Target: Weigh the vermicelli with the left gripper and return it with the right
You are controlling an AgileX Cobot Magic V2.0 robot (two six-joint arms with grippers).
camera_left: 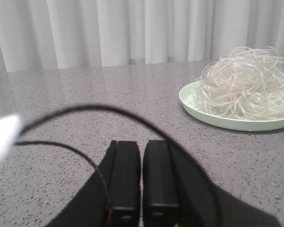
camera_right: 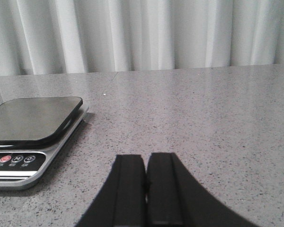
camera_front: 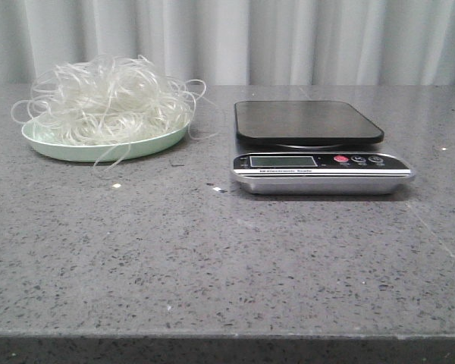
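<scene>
The left gripper [camera_left: 142, 163] shows only in its own wrist view: two dark jaws side by side, pressed almost together with just a thin slit between them — clenched, with nothing caught in the slit. Nothing touches the fingertips; they hang over bare grey speckled table [camera_left: 85, 99]. A thin black cable [camera_left: 92, 108] arcs across the view in front of the jaws, and a blurred white shape [camera_left: 1, 139] intrudes at the edge, too out of focus to identify.

The right gripper [camera_right: 146, 163] looks much the same in its wrist view — its two jaws are closed on each other with only a hairline gap, holding nothing, above open table. The kitchen scale [camera_right: 35, 137] lies off to one side of it, apart from the jaws.

In the front view neither gripper appears. The vermicelli [camera_front: 110, 98] sits as a loose, fluffy tangle heaped on a pale green plate [camera_front: 98, 150] at the left rear of the table, with a few strands looping out over the rim and one trailing onto the table surface. To the right of the plate, well apart from it, stands the scale with its dark platform [camera_front: 307, 121] bare and a silver front panel carrying a display and a red button [camera_front: 340, 159]. White curtains [camera_front: 288, 38] hang behind the table.
</scene>
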